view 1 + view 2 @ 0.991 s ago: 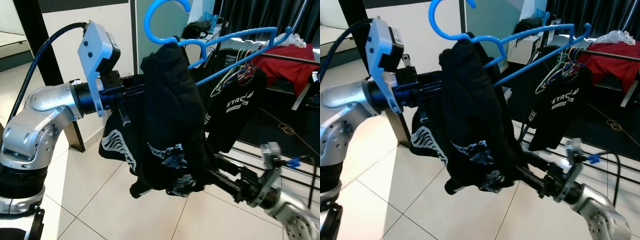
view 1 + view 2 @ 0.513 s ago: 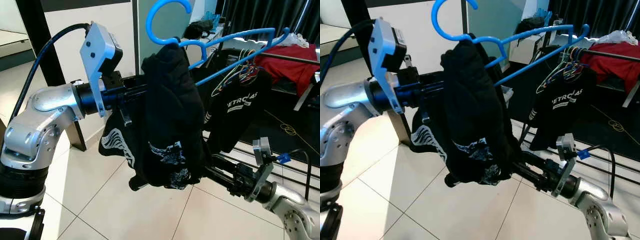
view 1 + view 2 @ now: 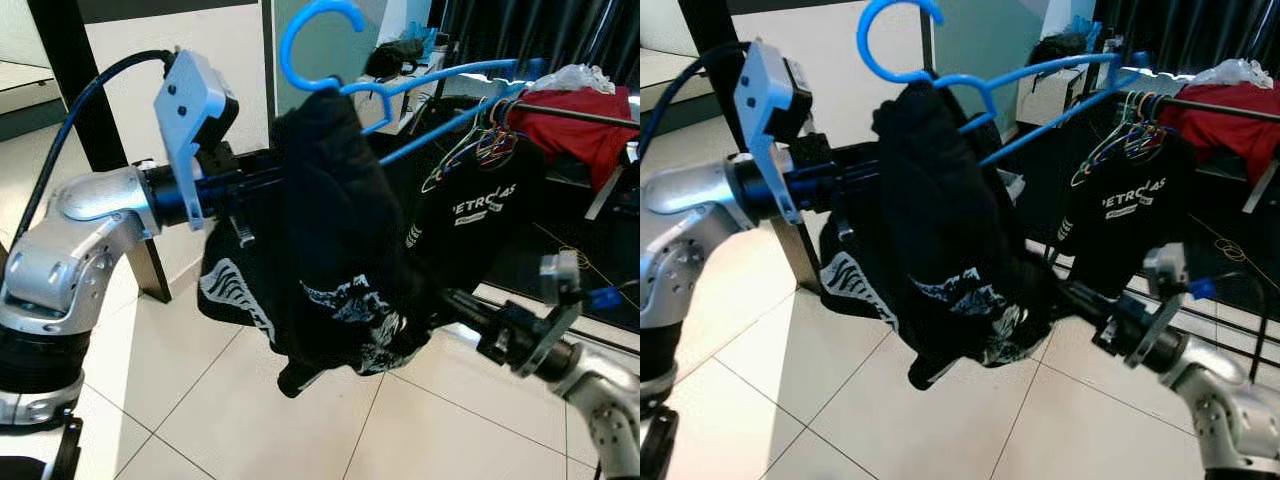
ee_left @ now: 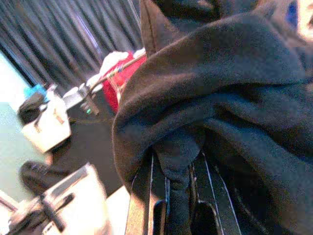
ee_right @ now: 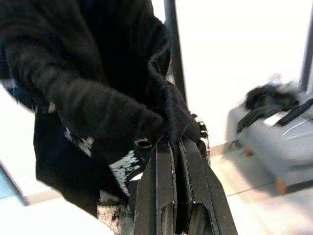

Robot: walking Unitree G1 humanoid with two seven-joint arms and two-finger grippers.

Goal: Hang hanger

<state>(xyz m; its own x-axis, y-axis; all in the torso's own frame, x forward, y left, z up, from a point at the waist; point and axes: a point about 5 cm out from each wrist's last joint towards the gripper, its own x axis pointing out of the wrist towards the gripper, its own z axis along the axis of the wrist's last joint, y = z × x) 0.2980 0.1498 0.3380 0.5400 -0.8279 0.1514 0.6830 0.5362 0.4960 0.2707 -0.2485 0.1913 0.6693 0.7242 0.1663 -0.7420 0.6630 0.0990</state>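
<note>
From my seat, the left gripper (image 4: 171, 196) sits at nine o'clock, fingers pinched on a fold of the black hoodie (image 3: 340, 260), so the bundle stays up at rail height. The blue hanger (image 3: 400, 85) carries the hoodie at centre, its hook free at twelve o'clock and its far arm reaching toward the clothes rail (image 3: 590, 115) at two o'clock. At four o'clock, the right gripper (image 5: 173, 147) is clamped on the neck edge, I judge to steady the swing.

Crowded clothes rail (image 3: 590, 116) ahead, hung shirt (image 3: 478, 215) blocking; open floor (image 3: 200, 400) below.
</note>
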